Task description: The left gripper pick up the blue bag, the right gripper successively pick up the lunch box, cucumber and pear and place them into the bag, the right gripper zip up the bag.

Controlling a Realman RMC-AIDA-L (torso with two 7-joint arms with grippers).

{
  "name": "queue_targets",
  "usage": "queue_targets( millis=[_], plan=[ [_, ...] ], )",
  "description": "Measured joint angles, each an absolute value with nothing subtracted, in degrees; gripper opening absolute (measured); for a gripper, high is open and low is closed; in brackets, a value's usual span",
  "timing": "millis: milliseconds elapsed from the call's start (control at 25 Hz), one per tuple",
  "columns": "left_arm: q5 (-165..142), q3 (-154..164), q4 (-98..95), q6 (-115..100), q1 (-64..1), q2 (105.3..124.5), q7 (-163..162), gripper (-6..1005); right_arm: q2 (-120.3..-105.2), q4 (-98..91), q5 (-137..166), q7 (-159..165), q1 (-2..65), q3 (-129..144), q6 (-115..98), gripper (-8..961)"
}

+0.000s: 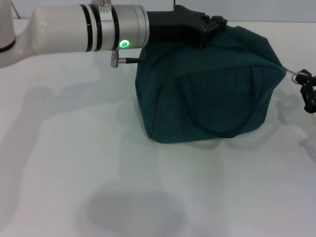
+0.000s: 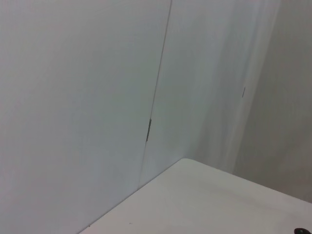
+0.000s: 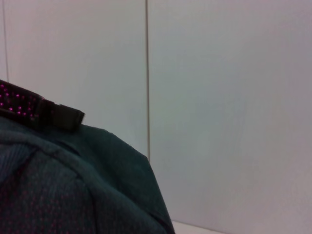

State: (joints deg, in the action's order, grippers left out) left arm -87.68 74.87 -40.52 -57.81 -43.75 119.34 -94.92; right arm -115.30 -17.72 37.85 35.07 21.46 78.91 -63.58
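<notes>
At the far top of the blue bag, the left gripper steadies it, jaws hidden; the right gripper, seemingly pinching the zipper pull, should draw straight.

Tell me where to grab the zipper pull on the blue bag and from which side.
Take the small metal pull tab sticking out at the blue bag's upper right corner, coming from the robot's right. It juts sideways clear of the fabric, and the right gripper holds it; the left gripper rests on top.

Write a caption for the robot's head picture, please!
Left pincer rests on the bag; right pincer holds its zipper pull.
</notes>
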Motion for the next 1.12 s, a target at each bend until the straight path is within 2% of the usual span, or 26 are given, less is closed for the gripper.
queue_targets(
  millis=[240, 440, 480, 680, 920, 1040, 1120],
  plan=[
    [-87.26, 75.03, -40.49, -57.83, -43.66, 119.47, -94.39, 58, -115.27, -18.51, 37.79, 36.34, 21.61, 79.19, -64.56, 31],
    [-84.80, 75.33, -39.37, -58.04, -42.86, 119.71, -92.15, 89, -114.68, -19.60, 39.20, 42.10, 22.29, 79.59, -65.29, 45],
    [-83.93, 75.37, -39.18, -58.09, -42.57, 119.74, -91.49, 124, -114.45, -19.71, 39.99, 42.94, 22.35, 79.64, -65.31, 48],
    [-79.57, 75.46, -38.93, -58.36, -40.96, 119.86, -88.97, 302, -112.74, -19.96, 44.89, 47.51, 21.99, 79.61, -67.25, 204],
    [-78.58, 75.49, -38.93, -58.41, -40.52, 119.88, -88.24, 367, -111.03, -19.98, 47.83, 51.47, 21.04, 79.61, -70.44, 465],
    [-78.57, 75.50, -38.93, -58.43, -40.12, 119.88, -88.08, 400, -110.27, -19.99, 50.01, 52.94, 20.89, 79.53, -71.93, 634],
    [-78.56, 75.49, -38.93, -58.45, -39.99, 119.89, -88.08, 422, -109.81, -20.00, 51.24, 53.30, 20.76, 79.29, -73.44, 633]
  ],
)
